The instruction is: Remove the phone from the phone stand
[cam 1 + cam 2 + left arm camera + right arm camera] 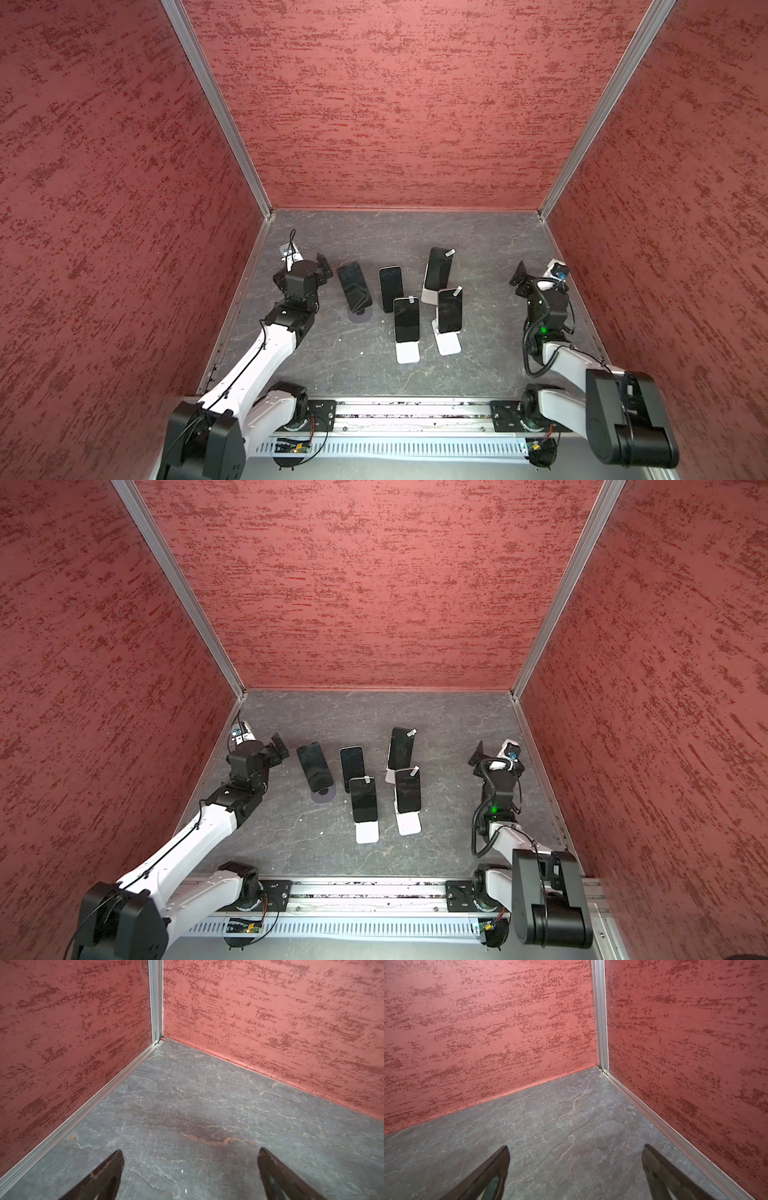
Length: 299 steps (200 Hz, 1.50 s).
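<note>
Several dark-screened phones stand on phone stands mid-table in both top views. Nearest the left arm, one phone (354, 286) leans on a dark round-based stand (360, 316). Further right, a phone (406, 319) rests on a white stand (407, 353), and another phone (449, 309) on a white stand (449, 344). My left gripper (305, 268) (190, 1152) hovers left of the phones, open and empty, facing the back left corner. My right gripper (538, 276) (575, 1148) is open and empty to their right, facing the back right corner. Neither wrist view shows a phone.
Red textured walls (399, 104) enclose the grey stone tabletop (374, 232) on three sides, with aluminium rails (83, 1105) at their feet. Both grippers are close to the side walls. The arm bases sit on a rail (411, 411) along the front edge.
</note>
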Tool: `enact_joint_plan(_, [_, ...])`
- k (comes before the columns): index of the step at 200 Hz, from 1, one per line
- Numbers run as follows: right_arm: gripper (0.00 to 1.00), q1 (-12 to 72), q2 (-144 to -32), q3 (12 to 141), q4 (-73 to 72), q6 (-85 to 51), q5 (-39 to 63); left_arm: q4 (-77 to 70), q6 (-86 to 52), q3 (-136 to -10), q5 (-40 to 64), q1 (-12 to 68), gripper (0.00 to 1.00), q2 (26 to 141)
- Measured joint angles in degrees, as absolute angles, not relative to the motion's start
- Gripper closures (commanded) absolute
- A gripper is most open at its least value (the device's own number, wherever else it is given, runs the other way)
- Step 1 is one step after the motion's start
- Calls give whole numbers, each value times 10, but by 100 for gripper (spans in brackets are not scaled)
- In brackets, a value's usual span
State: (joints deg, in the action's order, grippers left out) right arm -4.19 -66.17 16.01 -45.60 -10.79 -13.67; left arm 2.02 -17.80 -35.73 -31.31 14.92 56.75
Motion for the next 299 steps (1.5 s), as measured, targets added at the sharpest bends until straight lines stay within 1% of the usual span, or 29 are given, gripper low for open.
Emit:
enact_joint_plan(26, [1, -41, -639, 231, -330, -141, -142, 121, -203, -395, -322, 199, 1, 545])
enact_joint_plan(66, [1, -38, -583, 269, -170, -193, -129, 243, -254, -439, -291, 275, 0, 534])
enact_joint_plan(110, [1, -27, -577, 347, 7, -238, -69, 300, -314, -440, -249, 362, 1, 534])
enact_joint_plan(151, [1, -1, -506, 362, 134, -252, -13, 331, -338, -454, -238, 437, 1, 545])
enact_joint_plan(187, [1, 32, -472, 374, 215, -253, 27, 343, -343, -470, -238, 469, 1, 540])
enact_joint_plan(220, [1, 74, -452, 376, 273, -254, 53, 340, -346, -470, -233, 473, 1, 532])
enact_joint_plan(271, [1, 154, -395, 376, 302, -271, 69, 324, -356, -470, -215, 487, 1, 532])
enact_joint_plan(299, [1, 200, -386, 376, 303, -275, 70, 323, -362, -473, -204, 499, 0, 532])
